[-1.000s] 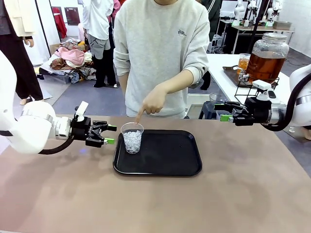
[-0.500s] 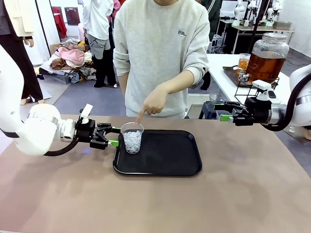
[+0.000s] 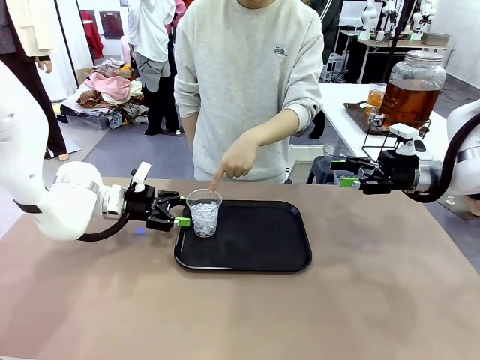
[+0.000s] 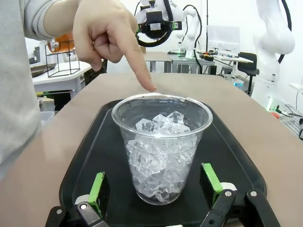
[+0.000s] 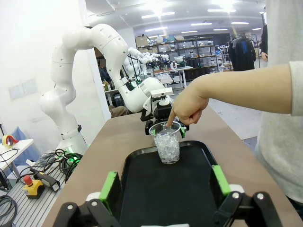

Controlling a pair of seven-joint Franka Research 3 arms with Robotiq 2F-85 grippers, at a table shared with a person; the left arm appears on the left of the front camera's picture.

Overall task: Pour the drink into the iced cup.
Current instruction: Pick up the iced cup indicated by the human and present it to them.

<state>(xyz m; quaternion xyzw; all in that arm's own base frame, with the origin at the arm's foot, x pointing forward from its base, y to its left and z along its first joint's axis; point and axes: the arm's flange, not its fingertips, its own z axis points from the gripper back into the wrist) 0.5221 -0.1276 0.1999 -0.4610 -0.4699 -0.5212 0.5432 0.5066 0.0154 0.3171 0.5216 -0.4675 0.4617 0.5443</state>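
The iced cup (image 3: 204,212), clear plastic and full of ice cubes, stands at the left end of a black tray (image 3: 262,241). My left gripper (image 3: 181,211) is open at the cup's left side. In the left wrist view its green pads (image 4: 97,190) flank the cup (image 4: 161,142) without touching it. The person's hand (image 3: 236,159) points a finger down at the cup's far rim. The amber drink fills a big glass jar (image 3: 411,94) on a side table at the back right. My right gripper (image 3: 343,174) hangs open at the right, over the table's far edge, with nothing in it.
A small cup of amber liquid (image 3: 376,97) stands on a tray beside the jar. The person stands at the far side of the table. The right part of the black tray and the brown table around it are bare.
My left gripper has slid right along the table until its open fingers reach around the iced cup. The right arm and the pointing hand have stayed still.
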